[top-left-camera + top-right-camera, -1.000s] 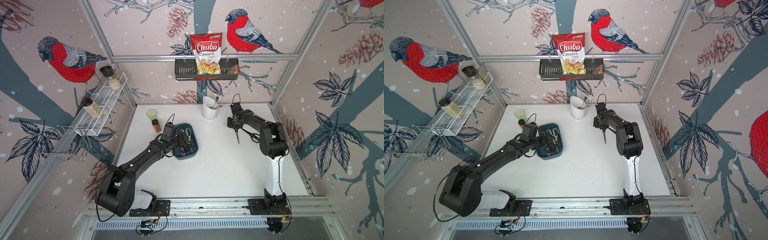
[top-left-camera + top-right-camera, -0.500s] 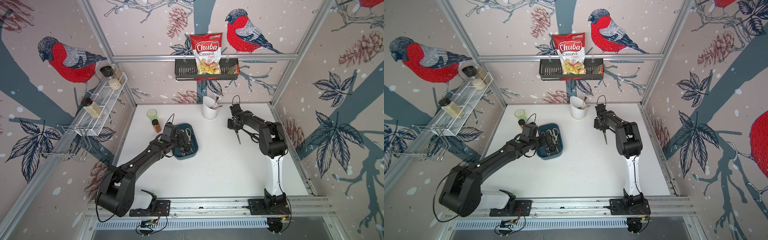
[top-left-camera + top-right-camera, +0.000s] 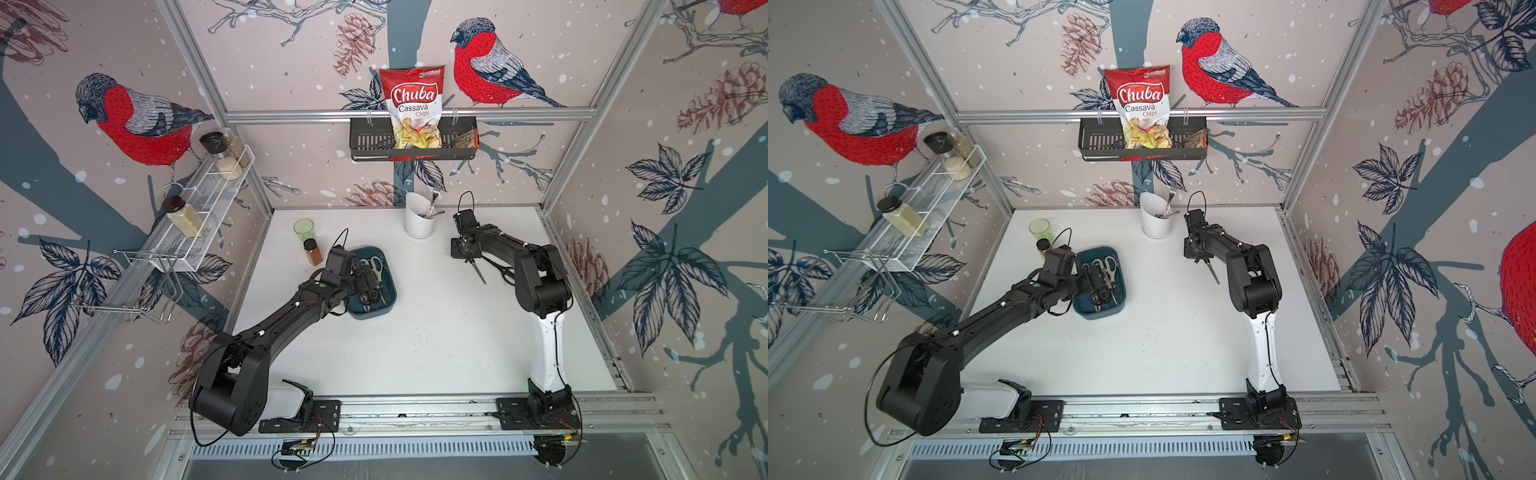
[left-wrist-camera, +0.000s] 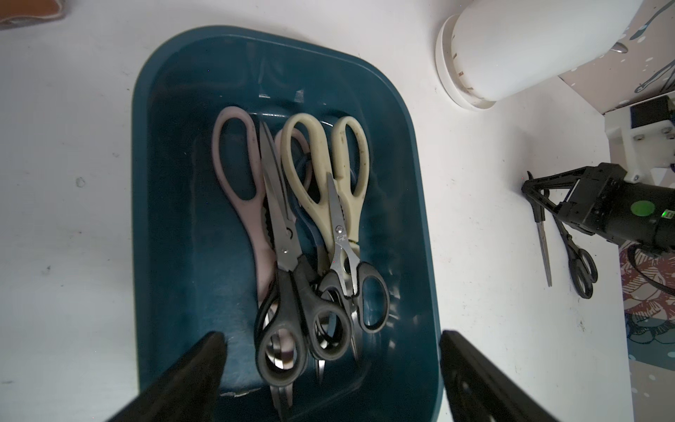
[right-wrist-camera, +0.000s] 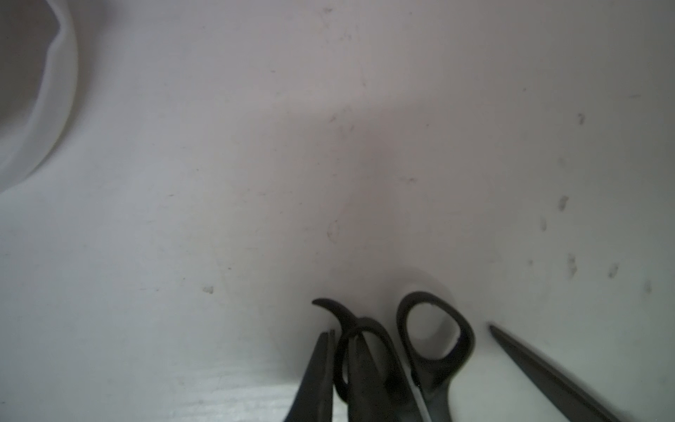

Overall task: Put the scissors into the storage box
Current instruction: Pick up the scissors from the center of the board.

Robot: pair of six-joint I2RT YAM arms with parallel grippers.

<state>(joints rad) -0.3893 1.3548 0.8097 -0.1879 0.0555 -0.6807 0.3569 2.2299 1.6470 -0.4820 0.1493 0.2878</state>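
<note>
several scissors, a pink-handled pair and a cream-handled pair among black ones, lie heaped in the teal storage box. the left gripper hovers over the box's end, jaws wide and empty, arm folded, elbow high. well apart from the box, the right gripper, arm stretched low, pinches a handle ring of a black-handled pair, probably so the blades trail clear; another black pair lies just beyond.

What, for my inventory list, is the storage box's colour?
The storage box is dark teal-blue, clearest in the left wrist view.
</note>
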